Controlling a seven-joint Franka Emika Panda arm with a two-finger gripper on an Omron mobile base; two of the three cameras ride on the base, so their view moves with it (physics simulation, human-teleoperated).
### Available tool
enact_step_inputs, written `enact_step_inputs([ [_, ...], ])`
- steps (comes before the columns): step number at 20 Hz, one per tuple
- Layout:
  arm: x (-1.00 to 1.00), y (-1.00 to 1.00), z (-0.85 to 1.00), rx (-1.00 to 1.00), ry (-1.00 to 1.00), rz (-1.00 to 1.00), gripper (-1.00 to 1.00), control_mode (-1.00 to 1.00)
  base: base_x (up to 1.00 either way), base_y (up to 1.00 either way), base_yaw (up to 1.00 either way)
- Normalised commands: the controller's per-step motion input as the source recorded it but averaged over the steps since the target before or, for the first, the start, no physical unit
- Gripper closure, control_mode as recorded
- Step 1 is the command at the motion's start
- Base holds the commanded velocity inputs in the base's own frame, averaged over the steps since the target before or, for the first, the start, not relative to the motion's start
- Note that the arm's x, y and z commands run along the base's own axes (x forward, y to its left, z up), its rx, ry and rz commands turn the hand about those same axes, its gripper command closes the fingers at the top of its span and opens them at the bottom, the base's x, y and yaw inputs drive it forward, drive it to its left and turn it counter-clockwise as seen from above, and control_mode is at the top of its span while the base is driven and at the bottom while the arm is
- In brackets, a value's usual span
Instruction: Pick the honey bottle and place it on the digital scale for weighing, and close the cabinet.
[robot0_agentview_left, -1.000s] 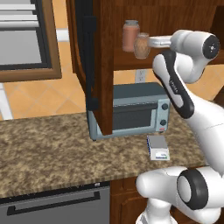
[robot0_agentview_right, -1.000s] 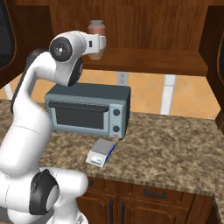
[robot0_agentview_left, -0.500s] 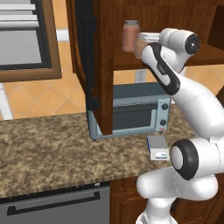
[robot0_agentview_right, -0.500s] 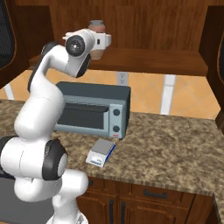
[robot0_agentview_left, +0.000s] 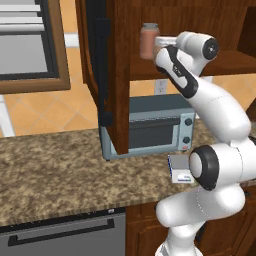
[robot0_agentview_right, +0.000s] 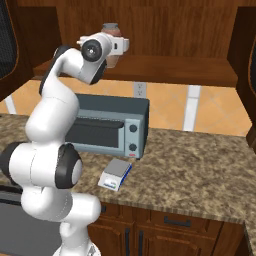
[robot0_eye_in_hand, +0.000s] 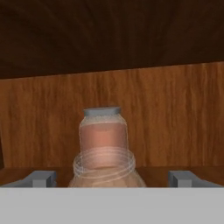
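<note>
The robot's hand (robot0_eye_in_hand: 112, 180) reaches into the cabinet (robot0_agentview_left: 120, 65) at shelf height, its two fingertips (robot0_eye_in_hand: 41, 178) spread wide apart — released, gripping nothing. In the hand view, the honey bottle (robot0_eye_in_hand: 105, 173) sits directly between the fingertips at 6 o'clock, its rounded tan shoulders and ringed neck just rising into the picture. Whether the tips already touch it cannot be told. Directly behind it, toward 12 o'clock, stands a taller reddish-pink jar (robot0_eye_in_hand: 103, 133) with a grey lid, and beyond that the wooden back wall of the cabinet.

From the left base view, the pink jar (robot0_agentview_left: 148, 41) stands on the inner shelf (robot0_agentview_left: 235, 62) just beside the hand, at its 9 o'clock. The cabinet's door (robot0_agentview_left: 102, 75) hangs open, swung out toward the room.

Below the shelf, a blue-grey toaster oven (robot0_agentview_right: 107, 127) sits on the speckled stone table (robot0_agentview_right: 200, 172). The digital scale (robot0_agentview_right: 115, 175) lies just in front of the oven, at about its 5 o'clock, with nothing on it.

The step in hand appears to be the grasp. To do it well, the hand would likely centre on the bottle's widest part, close squarely — without nudging it back into the pink jar — then draw straight out, clear of the shelf edge.
</note>
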Motion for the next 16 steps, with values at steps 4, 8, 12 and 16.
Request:
enact_step_inputs([
  [4, 0.02, 0.18, -0.29, 0.00, 0.00, 0.00, -1.00, -1.00, 0.00, 0.00, 0.00],
  [8, 0.24, 0.00, -0.02, 0.00, 0.00, 0.00, -1.00, -1.00, 0.00, 0.00, 0.00],
  [12, 0.14, 0.00, 0.04, 0.00, -0.01, 0.00, -1.00, -1.00, 0.00, 0.00, 0.00],
  [16, 0.14, 0.00, 0.00, 0.00, 0.00, 0.00, -1.00, -1.00, 0.00, 0.00, 0.00],
])
